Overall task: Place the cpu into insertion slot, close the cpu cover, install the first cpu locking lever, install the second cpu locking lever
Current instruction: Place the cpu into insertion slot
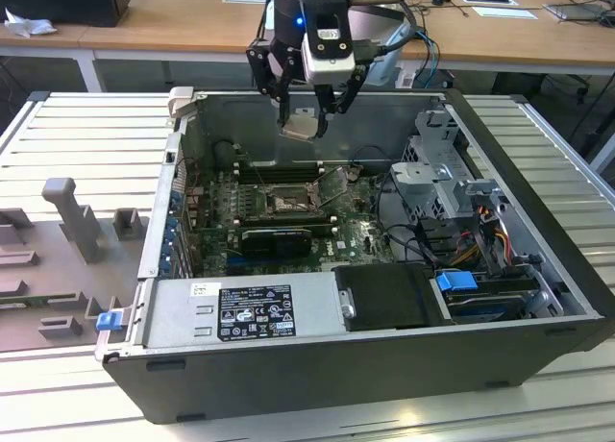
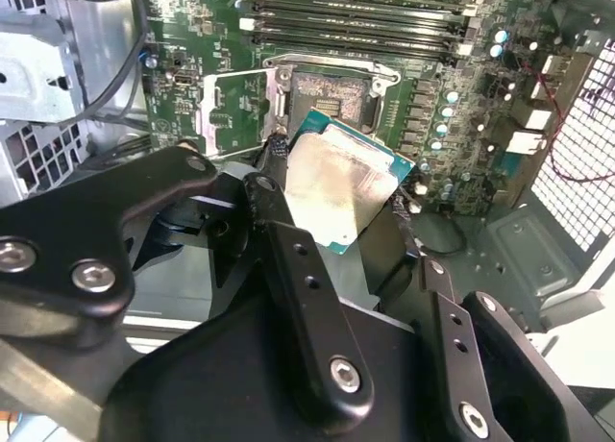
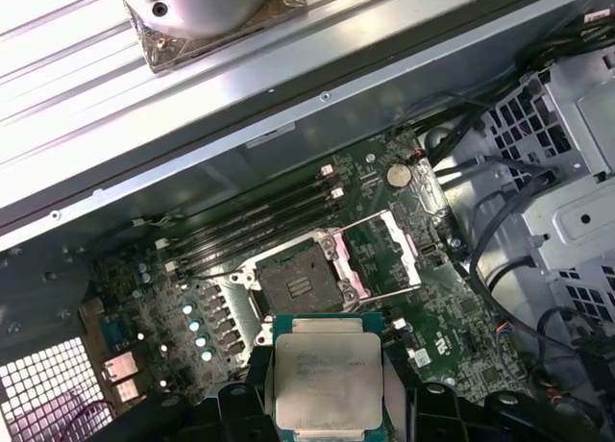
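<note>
My gripper [image 1: 304, 125] hangs over the back of the open computer case, shut on the cpu [image 1: 300, 128], a small pale silver square chip. In both wrist views the black fingers [image 3: 256, 389] press on two opposite edges of the cpu [image 3: 327, 377] [image 2: 334, 187]. Below on the green motherboard lies the insertion slot [image 1: 288, 204] [image 3: 300, 282] [image 2: 329, 98], its dark centre bare. The cpu cover [image 1: 333, 184] [image 3: 389, 255] [image 2: 235, 110] stands flipped open beside the slot. The chip is well above the slot and touches nothing else.
Black memory slots [image 1: 277, 172] run behind the socket. A power supply [image 1: 245, 309] and a black drive [image 1: 389, 296] fill the case front. A metal drive cage [image 1: 442, 163] with cables [image 1: 490, 231] sits at the exterior view's right. Grey fixtures [image 1: 72, 216] stand on the exterior view's left.
</note>
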`<state>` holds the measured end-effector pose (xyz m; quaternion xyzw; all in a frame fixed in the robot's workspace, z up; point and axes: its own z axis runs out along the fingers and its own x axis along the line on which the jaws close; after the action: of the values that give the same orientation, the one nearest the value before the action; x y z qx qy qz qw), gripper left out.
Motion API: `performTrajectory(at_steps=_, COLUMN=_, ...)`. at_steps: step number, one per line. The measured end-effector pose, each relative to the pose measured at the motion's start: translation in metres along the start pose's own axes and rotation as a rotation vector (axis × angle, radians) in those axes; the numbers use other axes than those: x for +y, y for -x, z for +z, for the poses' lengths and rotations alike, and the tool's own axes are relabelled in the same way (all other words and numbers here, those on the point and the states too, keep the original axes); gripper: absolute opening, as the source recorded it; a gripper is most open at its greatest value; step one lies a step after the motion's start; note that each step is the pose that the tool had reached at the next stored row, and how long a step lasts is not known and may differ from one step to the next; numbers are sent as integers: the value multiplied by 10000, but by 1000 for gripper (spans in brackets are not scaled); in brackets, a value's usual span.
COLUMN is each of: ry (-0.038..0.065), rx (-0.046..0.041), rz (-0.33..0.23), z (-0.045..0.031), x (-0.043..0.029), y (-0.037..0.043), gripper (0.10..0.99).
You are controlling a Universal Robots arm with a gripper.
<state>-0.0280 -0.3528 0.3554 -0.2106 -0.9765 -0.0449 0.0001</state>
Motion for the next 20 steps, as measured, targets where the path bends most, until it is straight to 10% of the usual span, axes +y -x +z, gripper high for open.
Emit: performTrajectory(at_steps=20, ry=28, rx=-131, rz=1499, z=29, x=-5, y=-4, gripper=541)
